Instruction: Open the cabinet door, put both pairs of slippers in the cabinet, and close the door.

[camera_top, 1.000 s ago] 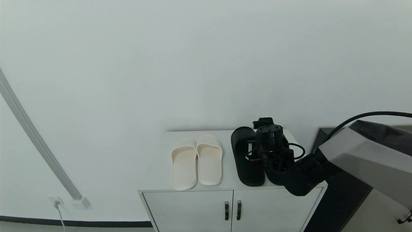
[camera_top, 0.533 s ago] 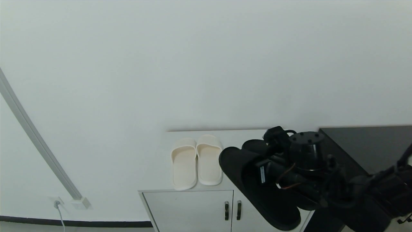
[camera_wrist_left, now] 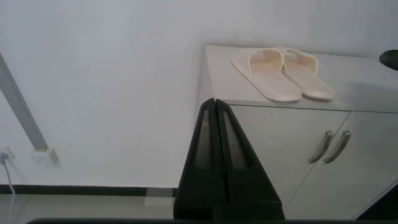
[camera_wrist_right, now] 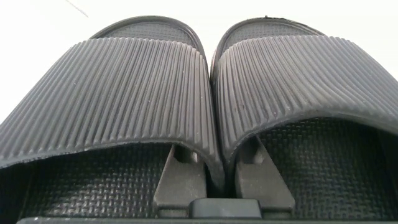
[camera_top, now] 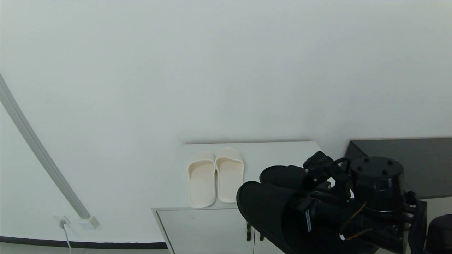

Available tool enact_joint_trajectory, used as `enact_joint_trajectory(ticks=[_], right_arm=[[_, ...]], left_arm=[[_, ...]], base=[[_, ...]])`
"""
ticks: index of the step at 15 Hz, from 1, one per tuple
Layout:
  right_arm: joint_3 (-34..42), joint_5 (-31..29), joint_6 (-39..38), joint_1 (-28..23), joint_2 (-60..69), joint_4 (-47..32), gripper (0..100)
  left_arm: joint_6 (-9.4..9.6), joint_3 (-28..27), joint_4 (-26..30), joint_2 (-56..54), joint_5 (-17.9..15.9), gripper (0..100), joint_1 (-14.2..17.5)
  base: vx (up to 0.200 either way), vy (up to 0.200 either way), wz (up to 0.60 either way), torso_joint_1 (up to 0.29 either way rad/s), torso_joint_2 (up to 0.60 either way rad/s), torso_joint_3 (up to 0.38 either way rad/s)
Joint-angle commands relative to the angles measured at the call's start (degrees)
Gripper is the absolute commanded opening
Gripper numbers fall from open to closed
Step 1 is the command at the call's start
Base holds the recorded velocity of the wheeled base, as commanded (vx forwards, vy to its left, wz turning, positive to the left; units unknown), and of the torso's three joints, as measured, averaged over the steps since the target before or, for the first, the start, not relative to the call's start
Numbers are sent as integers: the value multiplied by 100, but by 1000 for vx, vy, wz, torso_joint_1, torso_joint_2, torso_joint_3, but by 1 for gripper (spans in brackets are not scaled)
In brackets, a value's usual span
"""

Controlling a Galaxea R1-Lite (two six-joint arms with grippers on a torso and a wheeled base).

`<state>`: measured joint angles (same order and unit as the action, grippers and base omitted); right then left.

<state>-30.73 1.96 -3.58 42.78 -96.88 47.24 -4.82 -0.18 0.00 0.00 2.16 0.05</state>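
Slippers, two pairs, four in all. One black pair (camera_top: 272, 208) is held in the air by the right gripper (camera_wrist_right: 216, 168), low and in front of the cabinet's right side, clear of its top. The two black slippers sit side by side, ribbed straps up. One gripper finger (camera_wrist_right: 180, 183) goes under each strap, and together they pinch the slippers' touching inner walls.

One white pair (camera_top: 216, 178) lies side by side on top of the white cabinet (camera_top: 201, 225), toward its left front, toes to the wall.

Two cabinet doors are closed, and two dark handles (camera_wrist_left: 331, 146) stand just beside each other at the middle seam.

Left gripper (camera_wrist_left: 215, 118) hangs low, left of the cabinet, its two fingers pressed together with nothing between them.

One wall socket (camera_top: 63, 222) with a plug sits low on the wall at left.
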Motion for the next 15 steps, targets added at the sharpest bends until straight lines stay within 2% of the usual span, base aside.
enact_joint_trajectory(ticks=[1,5,15], right_arm=[[111,15,-2,3,134,66,0],[164,6,16,3,99,119,0],[261,23,60,82,152,136,0]], left_arm=[[-2,1,0,9,4,0,4],[-2,1,0,0,4,0,4],[-11,1,0,0,4,0,4]], base=[[0,0,0,0,0,0],[-200,0,0,11,2,4],[0,0,0,0,0,0]])
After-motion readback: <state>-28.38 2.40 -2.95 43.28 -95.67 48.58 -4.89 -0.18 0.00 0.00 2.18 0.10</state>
